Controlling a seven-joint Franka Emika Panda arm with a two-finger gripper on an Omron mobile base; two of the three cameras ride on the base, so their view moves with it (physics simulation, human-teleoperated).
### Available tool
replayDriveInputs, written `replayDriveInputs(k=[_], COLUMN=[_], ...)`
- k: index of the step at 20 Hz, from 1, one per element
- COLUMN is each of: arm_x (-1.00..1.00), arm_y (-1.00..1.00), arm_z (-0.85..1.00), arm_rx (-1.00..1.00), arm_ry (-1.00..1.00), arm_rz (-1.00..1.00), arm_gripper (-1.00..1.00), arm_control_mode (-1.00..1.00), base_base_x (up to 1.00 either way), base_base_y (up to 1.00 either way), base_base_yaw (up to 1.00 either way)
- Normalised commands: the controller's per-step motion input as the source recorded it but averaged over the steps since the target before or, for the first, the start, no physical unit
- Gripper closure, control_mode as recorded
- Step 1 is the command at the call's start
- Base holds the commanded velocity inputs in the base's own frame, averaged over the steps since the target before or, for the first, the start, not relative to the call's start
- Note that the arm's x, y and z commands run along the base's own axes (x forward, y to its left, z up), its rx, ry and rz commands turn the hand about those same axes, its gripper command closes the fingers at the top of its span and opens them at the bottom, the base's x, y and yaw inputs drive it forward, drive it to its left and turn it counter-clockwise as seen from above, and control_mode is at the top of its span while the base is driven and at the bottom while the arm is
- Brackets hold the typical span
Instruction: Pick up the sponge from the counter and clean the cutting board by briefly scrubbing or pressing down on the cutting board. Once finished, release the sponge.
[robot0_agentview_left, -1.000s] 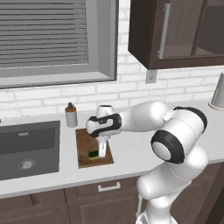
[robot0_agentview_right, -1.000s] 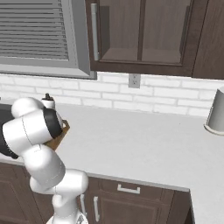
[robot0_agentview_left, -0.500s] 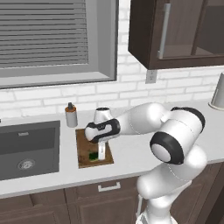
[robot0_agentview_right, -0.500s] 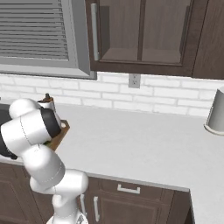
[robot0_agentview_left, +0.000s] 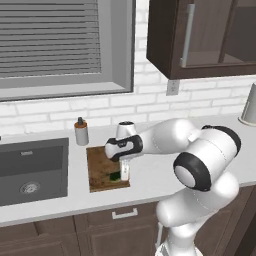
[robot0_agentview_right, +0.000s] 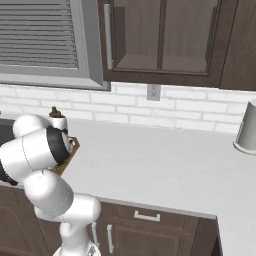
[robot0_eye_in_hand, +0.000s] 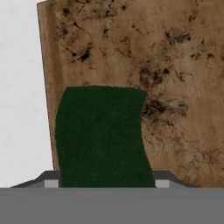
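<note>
The stained brown cutting board (robot0_agentview_left: 99, 162) lies on the light counter (robot0_agentview_left: 155, 176) just right of the sink. My gripper (robot0_agentview_left: 122, 175) points down over the board's near right part, shut on the dark green sponge (robot0_agentview_left: 115, 176), which rests against the wood. In the hand view the sponge (robot0_eye_in_hand: 103, 135) sits between my fingertips, my gripper (robot0_eye_in_hand: 106, 183) is at the bottom, and the board (robot0_eye_in_hand: 175, 65) spreads behind it with its edge on the left. From the right base view my arm hides most of the board (robot0_agentview_right: 68, 157).
A dark grey sink basin (robot0_agentview_left: 30, 165) lies left of the board. A small brown-capped bottle (robot0_agentview_left: 81, 133) stands behind the board by the brick wall. A grey canister (robot0_agentview_right: 246, 128) stands at the far right of the counter (robot0_agentview_right: 150, 160).
My hand and the sponge have slid slightly to the right over the board. The board, bottle and camera have stayed put.
</note>
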Motion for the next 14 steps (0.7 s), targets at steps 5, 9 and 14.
replayDriveInputs(k=[5, 9, 14], arm_x=[0.39, 0.96, 0.87], arm_y=[-0.17, -0.09, -0.03], arm_z=[0.0, 0.0, 0.0], arm_rx=[0.0, 0.01, 0.0], arm_ry=[0.0, 0.0, 0.0], arm_rz=[0.0, 0.0, 0.0], arm_gripper=[1.0, 1.0, 1.0], arm_control_mode=[-1.0, -1.0, -1.0], base_base_x=[0.0, 0.0, 0.0], base_base_y=[0.0, 0.0, 0.0], base_base_yaw=[0.0, 0.0, 0.0])
